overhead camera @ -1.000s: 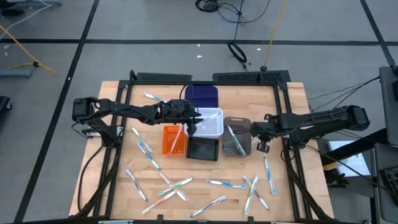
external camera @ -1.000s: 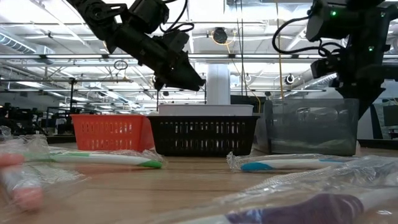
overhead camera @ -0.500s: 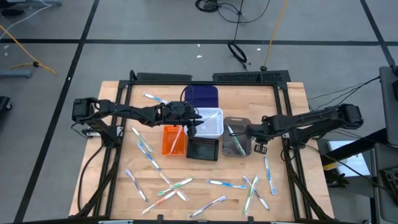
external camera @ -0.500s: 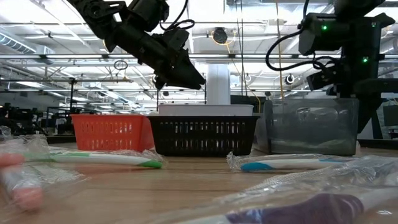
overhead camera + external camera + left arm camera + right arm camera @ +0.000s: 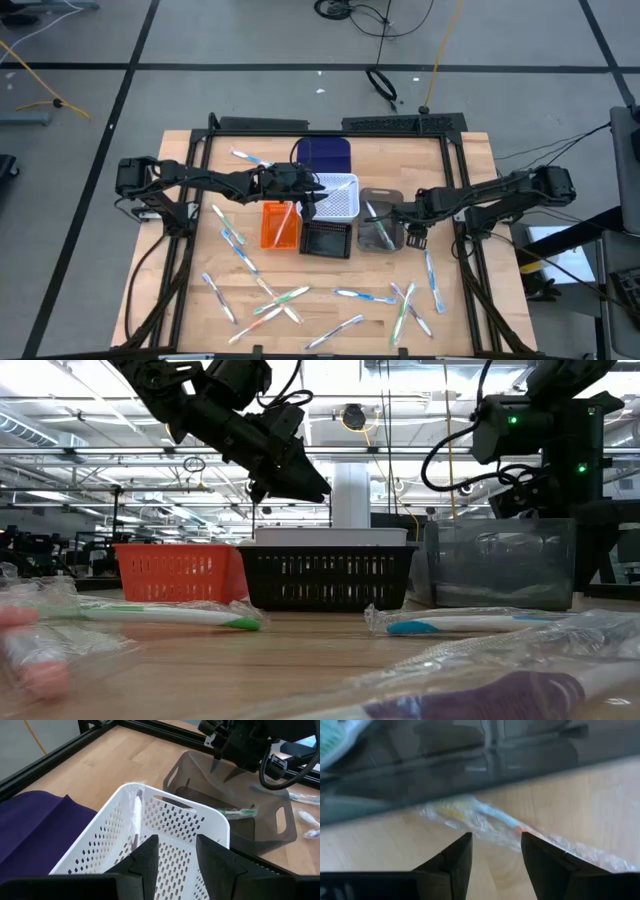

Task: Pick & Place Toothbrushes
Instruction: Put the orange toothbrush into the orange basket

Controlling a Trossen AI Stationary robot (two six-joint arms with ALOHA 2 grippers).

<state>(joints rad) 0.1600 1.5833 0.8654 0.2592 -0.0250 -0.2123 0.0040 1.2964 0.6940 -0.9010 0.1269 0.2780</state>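
Left gripper (image 5: 311,203) hovers over the white bin (image 5: 338,195) at the tabletop (image 5: 180,290) centre, jaws spread, empty. Right gripper (image 5: 391,216) sits at the grey bin (image 5: 380,232), right of centre, jaws spread, holding nothing. One toothbrush (image 5: 239,811) lies inside the grey bin; another (image 5: 282,222) rests in the orange bin (image 5: 270,230). Most wrapped toothbrushes (image 5: 364,296) lie scattered toward the front edge and left side.

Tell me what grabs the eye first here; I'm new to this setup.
A tight cluster of small bins, orange bin, white bin, black bin and grey bin, sits mid-table. Wrapped toothbrushes lie scattered across the front. The left gripper hangs over the white bin, the right gripper beside the grey one.
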